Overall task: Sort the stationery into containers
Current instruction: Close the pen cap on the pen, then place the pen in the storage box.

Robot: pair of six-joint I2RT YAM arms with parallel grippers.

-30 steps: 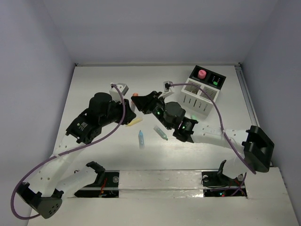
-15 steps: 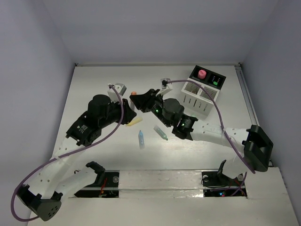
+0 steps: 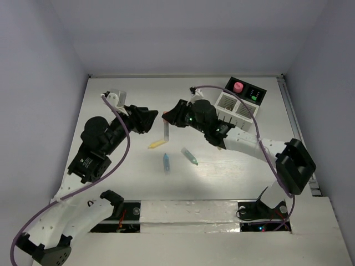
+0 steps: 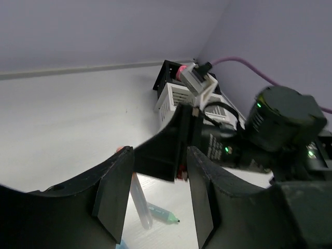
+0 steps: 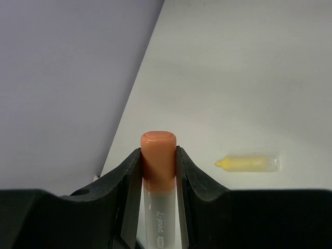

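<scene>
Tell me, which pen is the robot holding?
The orange-capped pen, pinched in the right gripper. The yellow pen, blue pen and green pen lie loose on the table.

The one legible marking sits on the clear barrel of the orange-capped pen (image 5: 158,210), seen from the right wrist camera. Small dark letters run lengthwise along the barrel and read roughly "L-point". A tiny printed mark just below them is too small to make out.
</scene>
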